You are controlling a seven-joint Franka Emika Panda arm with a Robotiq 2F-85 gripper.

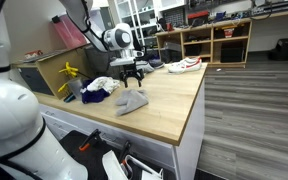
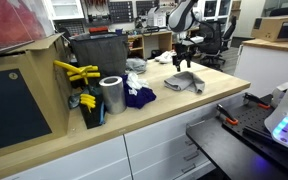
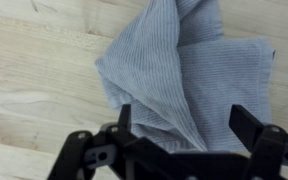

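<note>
Hovering over crumpled grey cloth (image 3: 174, 70) on table (image 1: 179, 108), fingers (image 3: 124, 120) spread wide, gripping nothing; blue rag (image 2: 139, 97) near.

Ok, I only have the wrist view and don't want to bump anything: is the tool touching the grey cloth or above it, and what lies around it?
Observer: Above it. In an exterior view the tool hangs open over the grey cloth, with what looks like a small gap between them.
Operator: Anything beside the cloth that my view cuts off?
Observer: Yes, a dark blue cloth lies on the table next to it, with a clear gap between the two.
Operator: And further along?
Observer: A shoe sits near the far end of the table, well clear of the cloth.
</note>
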